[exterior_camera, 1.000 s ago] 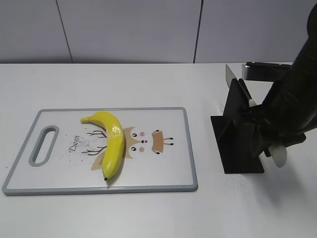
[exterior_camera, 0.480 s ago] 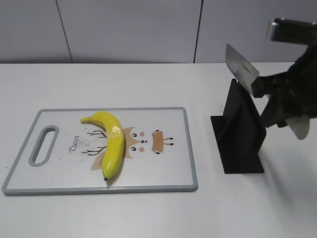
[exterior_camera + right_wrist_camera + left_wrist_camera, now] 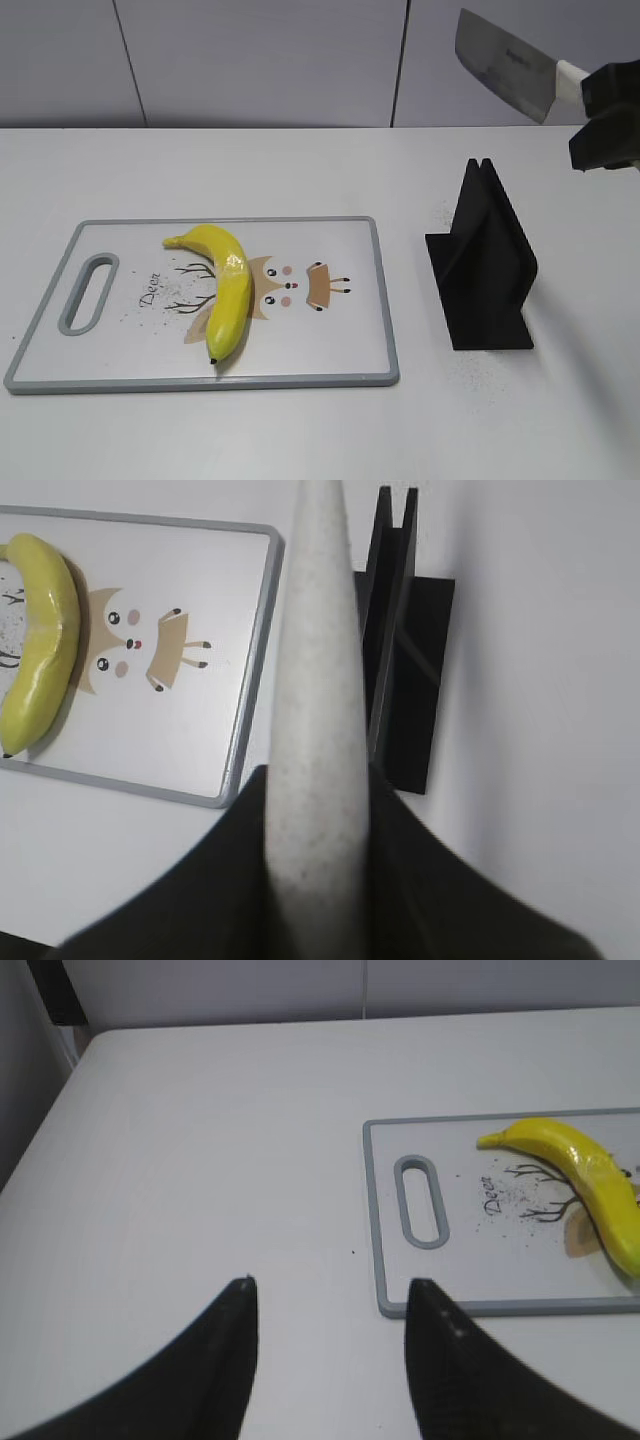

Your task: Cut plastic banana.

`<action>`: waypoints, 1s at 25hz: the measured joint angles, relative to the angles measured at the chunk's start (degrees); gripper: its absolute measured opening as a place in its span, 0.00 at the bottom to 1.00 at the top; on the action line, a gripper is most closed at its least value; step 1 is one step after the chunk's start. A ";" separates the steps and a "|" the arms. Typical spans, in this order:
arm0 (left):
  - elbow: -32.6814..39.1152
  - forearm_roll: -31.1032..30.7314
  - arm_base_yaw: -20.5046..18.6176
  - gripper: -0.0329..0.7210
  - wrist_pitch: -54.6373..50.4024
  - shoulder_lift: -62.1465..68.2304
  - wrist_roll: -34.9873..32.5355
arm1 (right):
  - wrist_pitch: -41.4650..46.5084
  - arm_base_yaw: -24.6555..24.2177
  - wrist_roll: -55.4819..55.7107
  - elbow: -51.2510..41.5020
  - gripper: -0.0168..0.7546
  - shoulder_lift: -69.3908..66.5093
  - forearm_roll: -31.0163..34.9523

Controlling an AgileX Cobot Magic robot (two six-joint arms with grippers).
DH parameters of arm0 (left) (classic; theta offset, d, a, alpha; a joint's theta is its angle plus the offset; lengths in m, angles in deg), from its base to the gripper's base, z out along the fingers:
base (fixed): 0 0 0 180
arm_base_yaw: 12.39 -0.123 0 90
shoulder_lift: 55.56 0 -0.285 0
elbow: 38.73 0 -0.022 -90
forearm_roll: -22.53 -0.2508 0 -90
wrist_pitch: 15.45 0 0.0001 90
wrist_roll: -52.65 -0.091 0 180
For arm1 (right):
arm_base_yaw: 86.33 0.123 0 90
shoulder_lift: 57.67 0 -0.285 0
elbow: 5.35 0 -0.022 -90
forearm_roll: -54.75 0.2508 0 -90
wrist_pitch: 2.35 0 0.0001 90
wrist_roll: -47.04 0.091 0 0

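right hand [image 3: 600, 115] raised off holder [image 3: 485, 265] | clamps knife [image 3: 505, 62] | left hand [image 3: 330, 1305] spread

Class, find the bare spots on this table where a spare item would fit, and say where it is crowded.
Free: the table behind the cutting board, left of the board's handle slot, and the front strip. Narrow: the gap between board and black knife stand. On the board, the plastic banana fills the left-centre.

A plain white table [image 3: 250, 430] carries two things directly — a grey-rimmed white cutting board [image 3: 330, 378] on the left, handle slot at its left end, and a black knife stand [image 3: 485, 275] on the right, close beside it.
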State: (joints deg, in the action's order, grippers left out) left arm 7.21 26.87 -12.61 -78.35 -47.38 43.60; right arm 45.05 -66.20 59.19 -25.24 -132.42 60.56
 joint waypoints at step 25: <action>-31.78 7.24 8.85 0.84 5.24 61.19 -32.58 | 13.75 0.00 -50.90 37.99 0.24 -32.64 11.27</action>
State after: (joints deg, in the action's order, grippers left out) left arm -24.57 34.10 -3.76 -73.11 13.80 11.02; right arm 58.80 -66.20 8.29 12.76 -165.06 71.83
